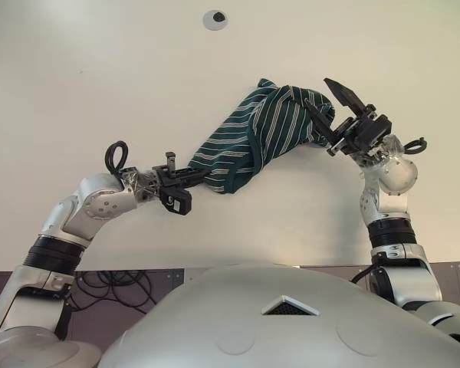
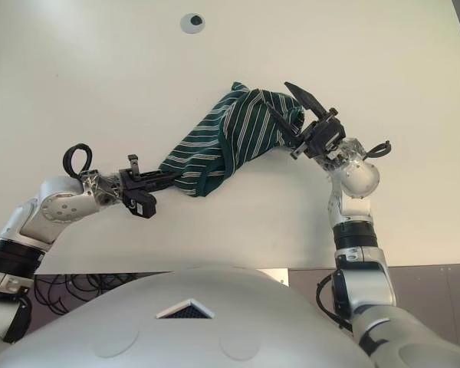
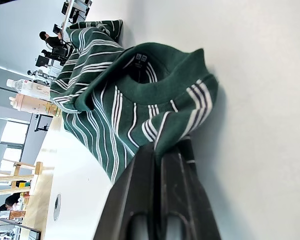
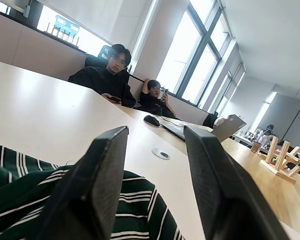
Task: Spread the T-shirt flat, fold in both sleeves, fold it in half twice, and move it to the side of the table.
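The dark green T-shirt (image 1: 253, 134) with white stripes lies bunched in a long heap on the white table (image 1: 100, 69). My left gripper (image 1: 202, 175) is at the heap's near left end, shut on a fold of cloth just below the collar (image 3: 155, 92). In the left wrist view the fingers (image 3: 145, 170) are pressed together with striped fabric pinched at their tips. My right gripper (image 1: 330, 106) is open at the heap's right end, one finger raised above the cloth. Between its fingers (image 4: 97, 170) in the right wrist view, the shirt (image 4: 25, 190) lies below without being held.
A round cable grommet (image 1: 215, 19) sits in the table beyond the shirt. The table's near edge runs in front of me, with cables (image 1: 111, 285) below it. Bottles (image 3: 27, 95), a laptop (image 4: 225, 129) and a mouse (image 4: 151, 120) lie farther off.
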Controlling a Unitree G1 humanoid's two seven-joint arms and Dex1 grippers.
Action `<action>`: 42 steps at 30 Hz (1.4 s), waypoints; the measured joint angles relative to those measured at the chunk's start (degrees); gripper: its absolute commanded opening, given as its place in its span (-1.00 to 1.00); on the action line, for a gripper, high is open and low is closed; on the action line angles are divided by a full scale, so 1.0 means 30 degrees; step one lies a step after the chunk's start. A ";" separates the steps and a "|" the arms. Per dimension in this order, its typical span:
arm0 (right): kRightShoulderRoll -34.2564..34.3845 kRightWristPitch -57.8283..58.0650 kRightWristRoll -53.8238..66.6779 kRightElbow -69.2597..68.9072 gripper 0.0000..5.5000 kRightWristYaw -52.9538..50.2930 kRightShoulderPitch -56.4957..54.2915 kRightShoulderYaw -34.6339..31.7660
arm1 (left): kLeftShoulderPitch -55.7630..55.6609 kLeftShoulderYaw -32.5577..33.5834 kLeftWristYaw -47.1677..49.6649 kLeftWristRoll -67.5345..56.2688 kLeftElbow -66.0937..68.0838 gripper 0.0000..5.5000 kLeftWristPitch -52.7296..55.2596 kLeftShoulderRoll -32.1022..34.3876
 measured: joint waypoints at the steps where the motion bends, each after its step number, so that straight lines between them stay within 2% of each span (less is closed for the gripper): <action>1: 0.0000 0.0018 0.0000 -0.0021 -0.27 0.0000 -0.0032 0.0000 | -0.0011 -0.0007 0.0000 -0.0001 0.0009 -0.99 -0.0012 0.0000; 6: 0.0003 0.0169 -0.0001 -0.0151 -0.27 -0.0017 -0.0126 -0.0005 | -0.0041 0.0006 -0.0132 -0.1207 -0.0077 -0.99 -0.0059 -0.0029; 9: 0.0012 0.0197 -0.0008 -0.0172 -0.27 -0.0064 -0.0192 -0.0019 | 0.0444 0.0100 -0.0891 -0.5586 -0.1843 -0.99 0.0951 -0.0199; 11: 0.0019 0.0215 -0.0008 -0.0201 -0.27 -0.0224 -0.0225 -0.0025 | 0.0153 0.1265 -0.1120 -0.9429 -0.3620 -0.99 0.1967 -0.0208; 15: 0.0045 0.0456 0.0225 -0.0385 -0.27 -0.0392 -0.0251 -0.0027 | -0.0020 0.2889 -0.1700 -1.2458 -0.4747 -0.99 0.3564 -0.0125; 26: 0.0069 0.1430 0.1729 -0.1310 -0.27 -0.0025 -0.0444 -0.0083 | -0.0015 0.5448 -0.2814 -1.5546 -0.6544 -0.99 0.6598 -0.0471; 31: -0.0041 0.3731 0.3365 -0.3030 -0.27 0.1326 0.0430 0.0193 | 0.0001 0.6457 -0.2035 -1.7252 -0.8028 -0.99 0.9574 -0.1249; 34: -0.0147 0.5041 0.2512 -0.2892 -0.27 0.1009 0.0030 0.0178 | 0.0286 0.7039 -0.2562 -1.7338 -0.8131 -0.99 0.9559 -0.1382; 37: -0.0235 0.8530 0.2157 -0.2577 -0.27 0.0491 -0.1451 0.0091 | 0.1111 0.7201 -0.4535 -1.6929 -0.7139 -0.99 0.7947 -0.1504; 42: -0.1641 1.6748 0.4479 -0.4228 -0.27 0.2848 -0.2848 0.0807 | 0.1842 0.6904 -0.8654 -1.6832 -0.4997 -0.99 0.5800 -0.1466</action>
